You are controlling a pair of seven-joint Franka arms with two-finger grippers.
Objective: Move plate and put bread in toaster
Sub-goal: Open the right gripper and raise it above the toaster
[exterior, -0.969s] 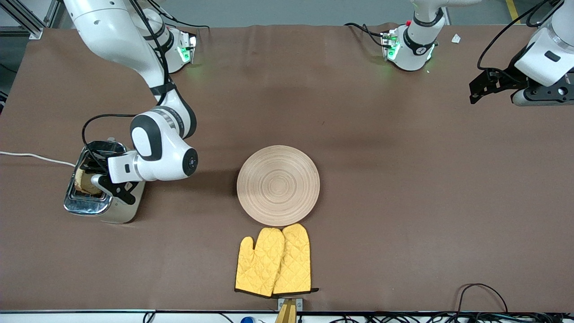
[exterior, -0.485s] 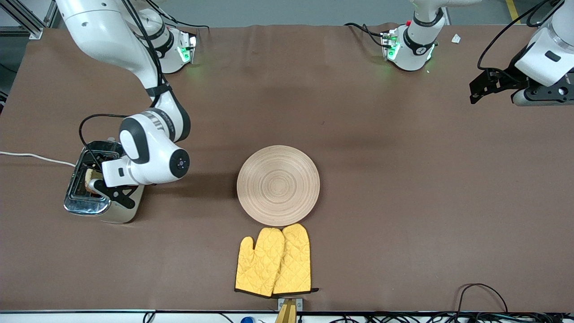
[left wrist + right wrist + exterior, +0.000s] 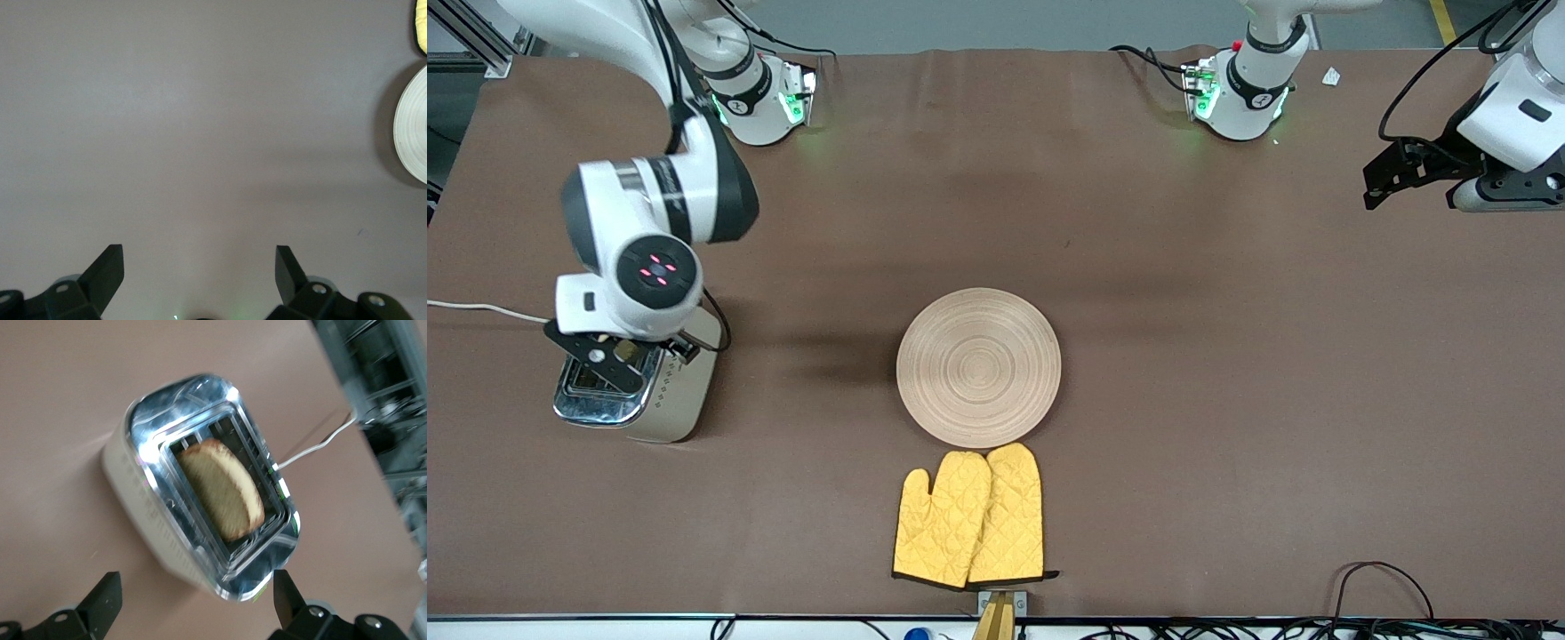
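The bread (image 3: pixel 222 489) sat in the toaster (image 3: pixel 636 391), so the right gripper (image 3: pixel 193 600) hung over it with fingers spread. The plate (image 3: pixel 978 366) lay well apart; the left gripper (image 3: pixel 200 267) waited, fingers spread.

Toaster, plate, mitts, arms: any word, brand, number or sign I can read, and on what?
None can be read.
toaster: only a dot pattern on its side, no lettering.
plate: ring grooves only.
yellow oven mitts: plain quilting.
right arm's wrist: red lights, no characters.
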